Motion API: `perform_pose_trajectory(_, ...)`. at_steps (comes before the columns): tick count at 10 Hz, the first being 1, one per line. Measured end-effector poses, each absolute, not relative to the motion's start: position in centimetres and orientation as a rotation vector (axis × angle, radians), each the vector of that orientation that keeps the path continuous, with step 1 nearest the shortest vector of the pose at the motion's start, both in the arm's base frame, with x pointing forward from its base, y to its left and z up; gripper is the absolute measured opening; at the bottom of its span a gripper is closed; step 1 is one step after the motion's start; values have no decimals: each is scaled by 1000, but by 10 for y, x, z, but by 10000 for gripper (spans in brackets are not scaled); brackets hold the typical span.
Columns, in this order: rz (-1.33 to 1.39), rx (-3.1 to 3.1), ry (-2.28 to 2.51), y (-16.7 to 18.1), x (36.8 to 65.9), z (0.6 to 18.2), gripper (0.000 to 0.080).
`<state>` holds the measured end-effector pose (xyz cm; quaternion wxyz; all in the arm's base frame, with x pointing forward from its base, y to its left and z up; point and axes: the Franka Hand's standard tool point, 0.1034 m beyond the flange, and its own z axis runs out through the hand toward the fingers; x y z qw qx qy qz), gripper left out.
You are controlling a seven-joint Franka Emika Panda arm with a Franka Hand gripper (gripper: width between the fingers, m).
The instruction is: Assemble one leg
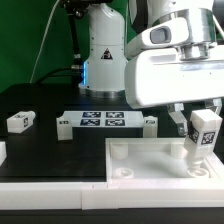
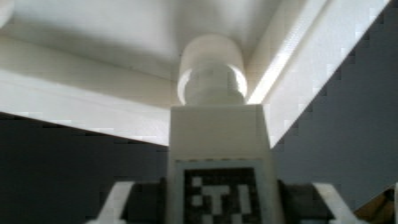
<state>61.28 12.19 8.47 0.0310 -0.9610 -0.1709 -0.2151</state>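
My gripper (image 1: 202,128) is shut on a leg (image 1: 203,135), a small white post with a black-and-white tag, and holds it upright over the right part of the large white square panel (image 1: 140,160). In the wrist view the leg (image 2: 221,130) runs from between my fingers (image 2: 125,195) out to its rounded end over a corner of the panel (image 2: 107,70). I cannot tell whether the leg touches the panel. A second leg (image 1: 20,122) lies on the black table at the exterior view's left.
The marker board (image 1: 105,122) lies flat on the table behind the panel. The robot's white base (image 1: 105,50) stands at the back. A white part edge (image 1: 2,152) shows at the exterior view's far left.
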Motion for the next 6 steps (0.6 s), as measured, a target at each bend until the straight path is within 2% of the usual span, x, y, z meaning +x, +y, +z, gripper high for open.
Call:
perform_pose_trajectory(1,-728,-2949,-528,121,615,84,290)
perform_pose_trajectory(6,-722,-2952,-526,119,614,76,291)
